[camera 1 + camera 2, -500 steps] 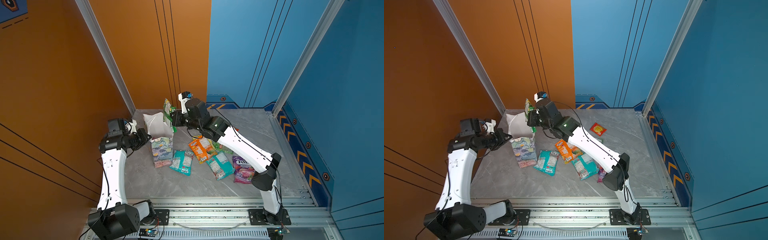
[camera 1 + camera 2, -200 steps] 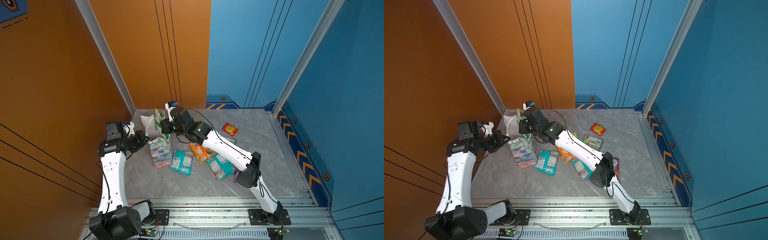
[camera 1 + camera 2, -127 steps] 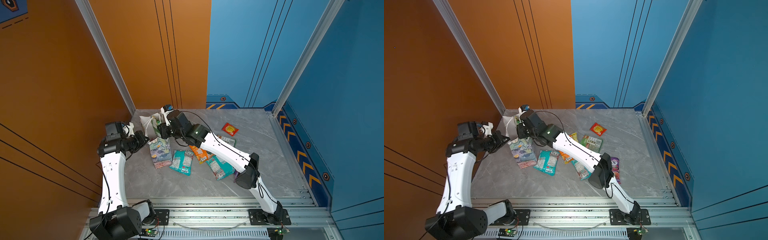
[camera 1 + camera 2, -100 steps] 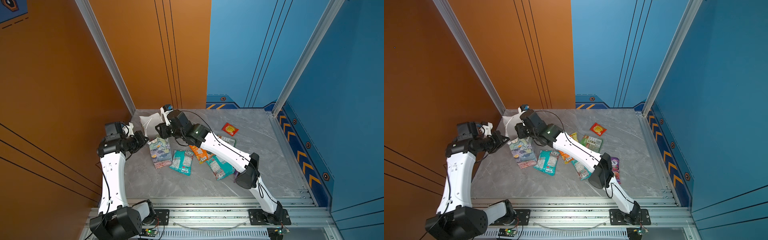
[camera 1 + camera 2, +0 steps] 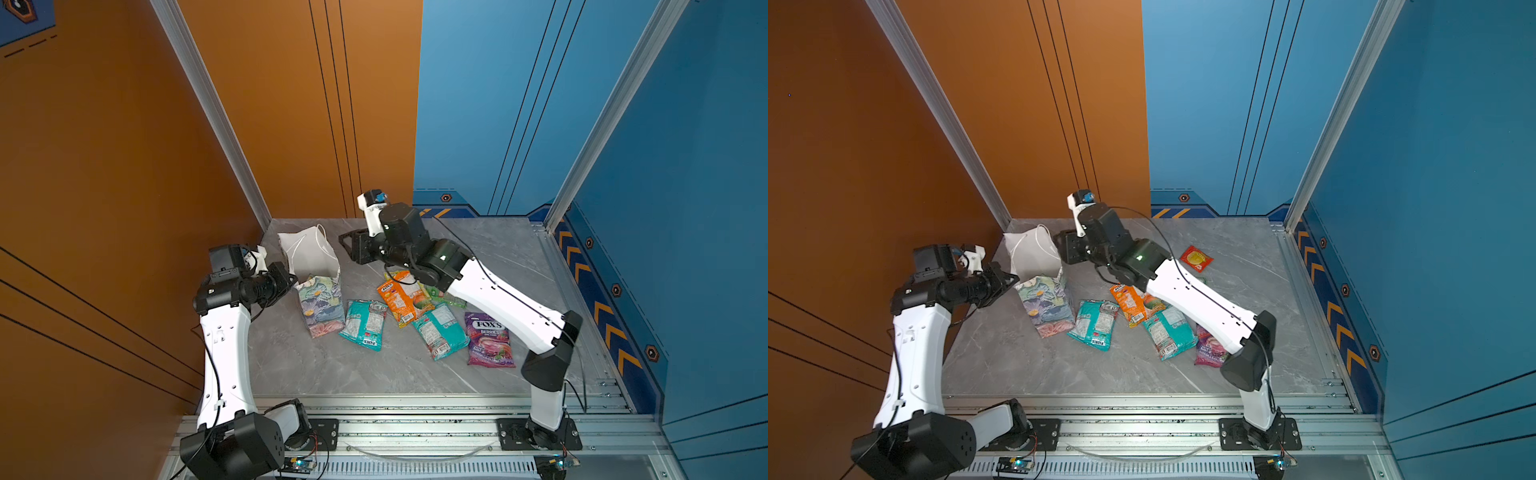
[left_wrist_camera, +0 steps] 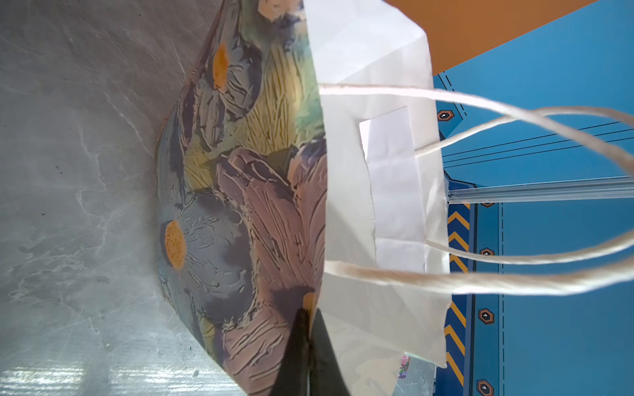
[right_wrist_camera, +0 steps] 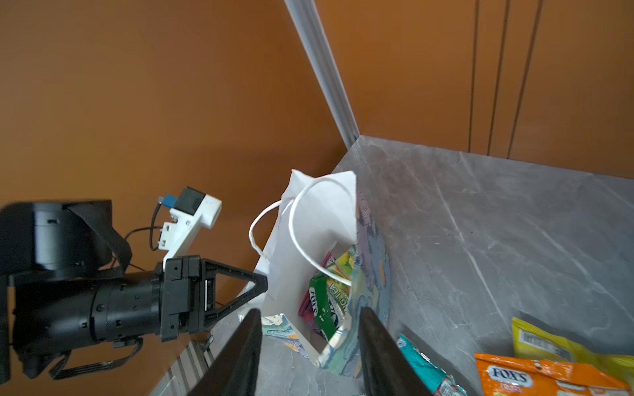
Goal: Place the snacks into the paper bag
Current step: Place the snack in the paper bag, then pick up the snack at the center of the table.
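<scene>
Now the flower-printed white-lined paper bag (image 5: 319,301) stands far left on the grey desk (image 5: 332,374), green glossy packet (image 7: 326,298) inside; left tool (image 6: 306,319) clamped on its rim, right tool (image 7: 308,312) empty, jaws apart, just right; loose plastic packets (image 5: 363,322) lie nearer, rightward.

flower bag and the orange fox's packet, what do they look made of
Paper bag: seemingly matte paper, white inside, with sharp folds and twisted cord handles. Orange packet: probably thin plastic film, glossy and wrinkled.
</scene>
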{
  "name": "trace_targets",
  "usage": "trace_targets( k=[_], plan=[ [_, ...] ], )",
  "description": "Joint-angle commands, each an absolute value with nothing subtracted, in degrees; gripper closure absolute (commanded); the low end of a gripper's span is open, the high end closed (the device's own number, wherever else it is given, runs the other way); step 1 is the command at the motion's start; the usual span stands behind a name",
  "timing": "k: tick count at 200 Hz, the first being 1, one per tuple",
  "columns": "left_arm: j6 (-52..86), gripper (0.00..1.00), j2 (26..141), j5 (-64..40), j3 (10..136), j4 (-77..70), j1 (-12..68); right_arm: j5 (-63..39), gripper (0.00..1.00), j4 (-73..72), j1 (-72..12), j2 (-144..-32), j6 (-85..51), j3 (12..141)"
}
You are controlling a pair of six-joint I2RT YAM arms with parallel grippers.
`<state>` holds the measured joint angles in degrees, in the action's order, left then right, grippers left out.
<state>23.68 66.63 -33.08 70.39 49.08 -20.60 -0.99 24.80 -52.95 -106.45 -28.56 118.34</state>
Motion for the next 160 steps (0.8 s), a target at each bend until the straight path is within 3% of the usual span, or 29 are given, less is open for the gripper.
trace_targets(
  k=[1, 45, 87, 116, 160],
  plan=[
    [24.0, 1.00, 65.6, -34.6, 69.4, 49.8, -21.0, -2.6, 0.52, 22.5, -48.5, -101.6, -32.1, 107.9],
    [24.1, 1.00, 65.3, -35.0, 69.3, 49.9, -21.3, -9.5, 0.51, 22.3, -38.8, -93.7, -36.4, 87.4],
    [24.3, 1.00, 65.2, -35.4, 69.1, 49.8, -21.4, -25.3, 0.43, 28.8, -31.3, -96.5, -31.3, 82.1],
    [24.3, 1.00, 65.1, -35.4, 68.7, 49.8, -21.6, -27.8, 0.44, 33.5, -32.4, -99.4, -28.6, 82.5],
    [24.4, 1.00, 65.1, -35.4, 68.6, 49.9, -21.7, -27.8, 0.45, 27.4, -39.0, -102.8, -37.3, 77.6]
  ],
)
